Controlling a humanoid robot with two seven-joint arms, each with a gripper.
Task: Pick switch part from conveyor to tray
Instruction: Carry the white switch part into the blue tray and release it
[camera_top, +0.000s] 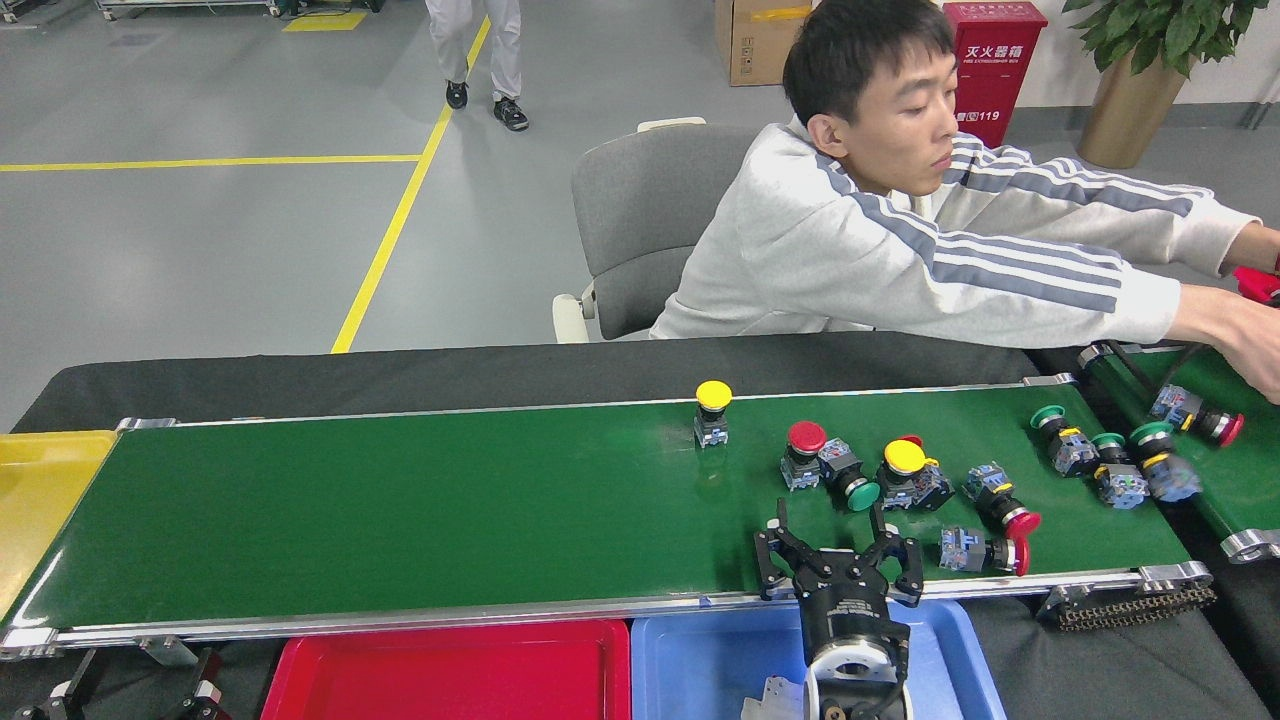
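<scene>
The conveyor (400, 510) is a wide dark-green belt with silver rails. Several switch parts lie on its right half: a yellow-capped one (712, 412) stands upright alone, and a cluster with a red-capped one (803, 452), a green-capped one (850, 482) and a second yellow-capped one (908, 468) sits further right. My right gripper (828, 518) hovers open over the belt's near edge, just in front of that cluster, with nothing between its fingers. Below it is a blue tray (700, 665). Two dark tips (62, 690) at the bottom left edge may be my left gripper, mostly cut off.
A red tray (450, 670) sits left of the blue one, and a yellow tray (40, 500) at the belt's left end. A person (900, 250) behind the conveyor reaches right over a narrower green belt (1235, 480). More switch parts (1110, 470) lie at the conveyor's right end.
</scene>
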